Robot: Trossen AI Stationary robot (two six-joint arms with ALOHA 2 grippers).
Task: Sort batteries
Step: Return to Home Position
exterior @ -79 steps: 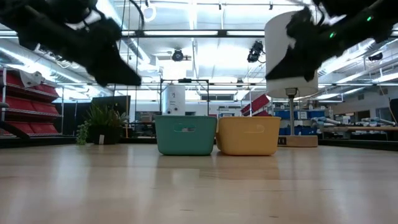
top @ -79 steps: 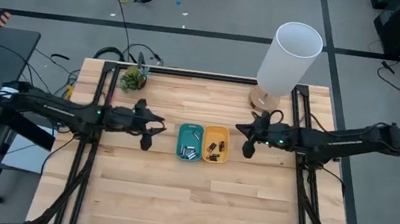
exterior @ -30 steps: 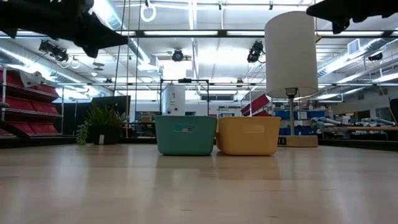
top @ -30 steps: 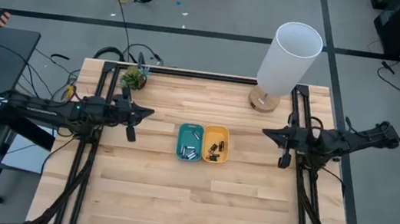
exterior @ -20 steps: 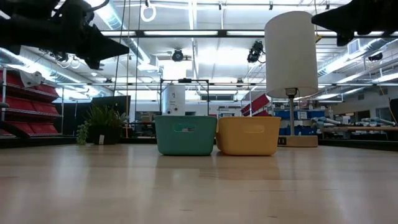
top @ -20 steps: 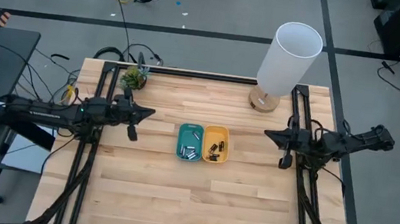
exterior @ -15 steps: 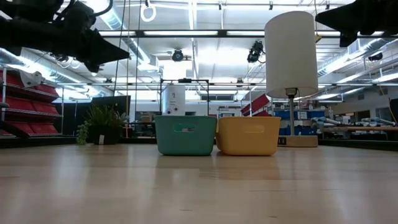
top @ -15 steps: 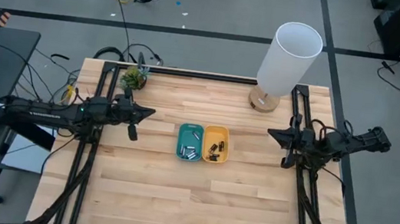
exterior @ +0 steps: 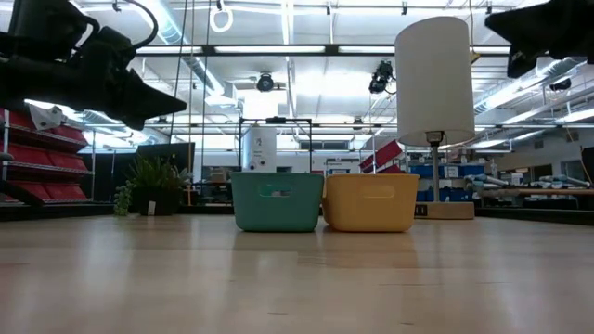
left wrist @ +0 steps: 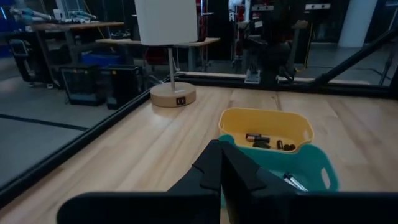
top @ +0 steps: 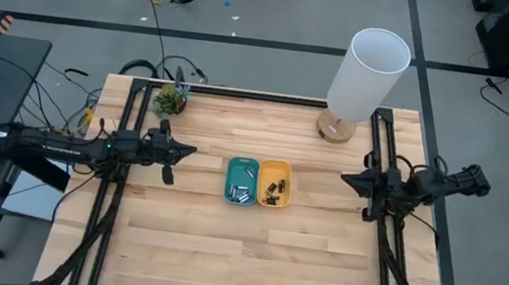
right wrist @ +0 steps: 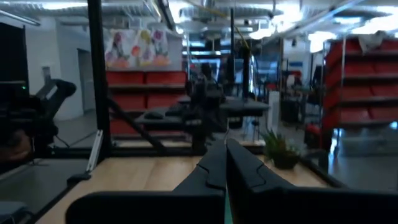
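Desk (top: 221, 246): teal tray (top: 241, 180) touching yellow tray (top: 275, 183), centre.
Batteries (top: 241, 195): inside both.
My left claw (top: 179, 150): clenched (empty), left edge.
My right claw (top: 356, 181): clenched, right edge.

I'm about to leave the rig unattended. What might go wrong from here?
The right arm hangs near the tall lamp; a wide swing might topple it. The left arm is near the small plant and might brush it. The loose trays of batteries would slide if bumped.
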